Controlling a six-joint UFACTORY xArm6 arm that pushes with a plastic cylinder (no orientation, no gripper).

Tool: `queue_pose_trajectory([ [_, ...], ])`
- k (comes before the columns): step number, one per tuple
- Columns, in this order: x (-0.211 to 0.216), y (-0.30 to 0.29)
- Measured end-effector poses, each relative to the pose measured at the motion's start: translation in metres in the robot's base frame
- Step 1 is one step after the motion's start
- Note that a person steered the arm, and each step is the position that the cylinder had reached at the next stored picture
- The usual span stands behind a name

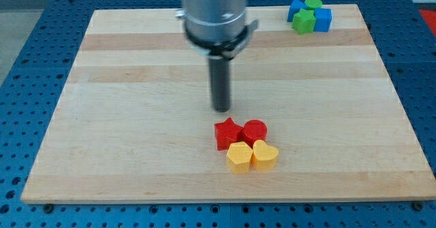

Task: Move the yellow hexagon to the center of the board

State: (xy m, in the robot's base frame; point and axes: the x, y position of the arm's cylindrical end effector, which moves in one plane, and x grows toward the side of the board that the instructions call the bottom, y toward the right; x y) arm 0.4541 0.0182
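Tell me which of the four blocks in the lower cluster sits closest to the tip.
The red star. It lies just below my tip, at the cluster's upper left; the red cylinder, yellow hexagon and yellow heart sit farther off.

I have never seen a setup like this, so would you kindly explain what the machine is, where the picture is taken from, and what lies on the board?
There is one picture, looking down at a slant onto a wooden board; where the camera is mounted is not on record. The grey cylinder at the view's top is the end of a robot arm. It has no gripper, only a straight dark rod, so nothing is held; it can only push. My tip stands just above a cluster of four small blocks: a red star, a red round block, the yellow hexagon and a yellow heart. At the view's top right sits another cluster of blue blocks and green blocks, too closely packed to count.
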Motion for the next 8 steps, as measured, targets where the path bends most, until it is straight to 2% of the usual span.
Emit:
queue_pose_trajectory([
  [1, -0.010, 0.130],
  [2, 0.056, 0.219],
  [3, 0.149, 0.220],
  [4, 0.162, 0.173],
  [5, 0.149, 0.105],
  [8, 0.131, 0.025],
])
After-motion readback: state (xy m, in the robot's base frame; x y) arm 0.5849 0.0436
